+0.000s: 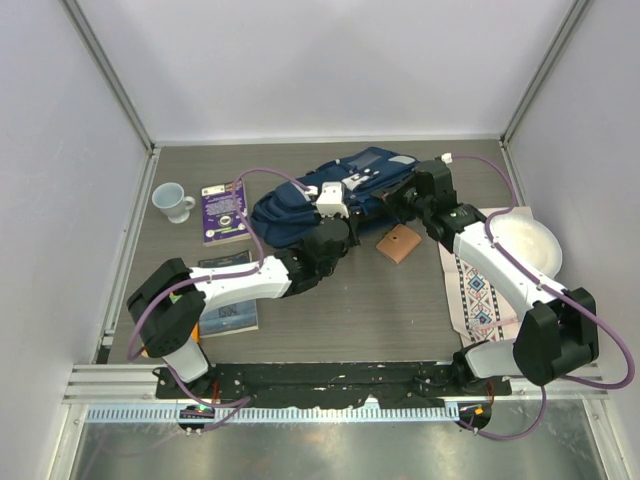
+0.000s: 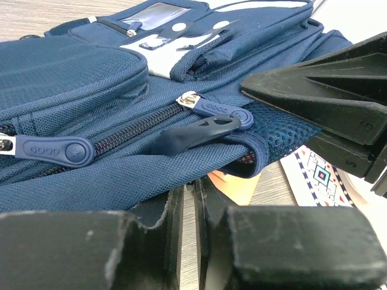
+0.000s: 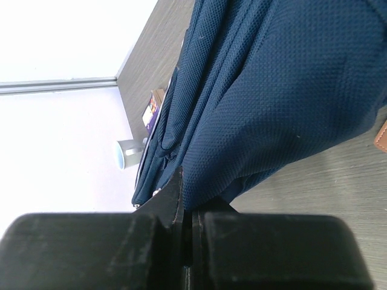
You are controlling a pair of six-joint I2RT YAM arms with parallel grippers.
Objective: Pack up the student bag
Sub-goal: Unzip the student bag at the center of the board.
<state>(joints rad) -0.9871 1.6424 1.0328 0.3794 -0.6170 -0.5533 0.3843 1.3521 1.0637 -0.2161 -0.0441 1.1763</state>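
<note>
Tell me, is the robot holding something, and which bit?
The right gripper pinches the student bag by a fabric edge. Whether the left gripper grips it too is unclear.

The top camera looks down on the whole grey table (image 1: 380,300). Both wrist cameras look from very near at the dark blue cloth backpack (image 1: 285,215), seen in all three.

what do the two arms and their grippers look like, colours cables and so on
Both look alike. The left arm and right arm have white shells between black joints, with purple cables looping alongside. The left gripper and right gripper have blocky matte black fingers with scuffed edges. A white block sits at the left wrist.
</note>
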